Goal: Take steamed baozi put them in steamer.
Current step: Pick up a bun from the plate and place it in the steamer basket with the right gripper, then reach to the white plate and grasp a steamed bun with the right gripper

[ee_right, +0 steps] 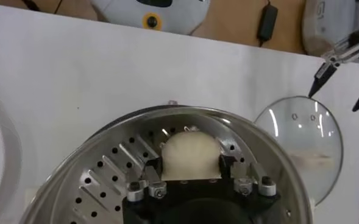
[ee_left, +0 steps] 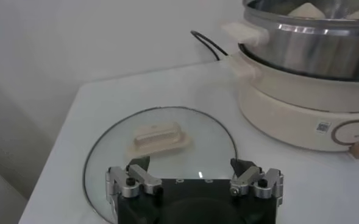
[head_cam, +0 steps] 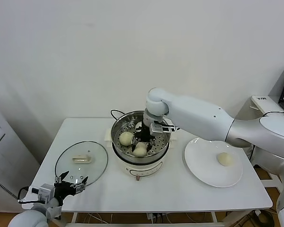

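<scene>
Right hand is down inside the steamer, fingers on either side of a bun that sits on the perforated floor; whether the pads grip it or stand just off it I cannot tell. Head view shows that bun at the near side of the basket and a second bun beside it on the robot's left — the two nearly touching. A further bun lies alone on the white plate, right of the steamer on the worktop. The steamer stands mid-worktop on its white base, black cord trailing behind. Left hand hovers at the near left edge of the worktop, fingers wide and holding nothing, over the near rim of the glass lid, which lies flat left of the steamer with its cream handle up.
</scene>
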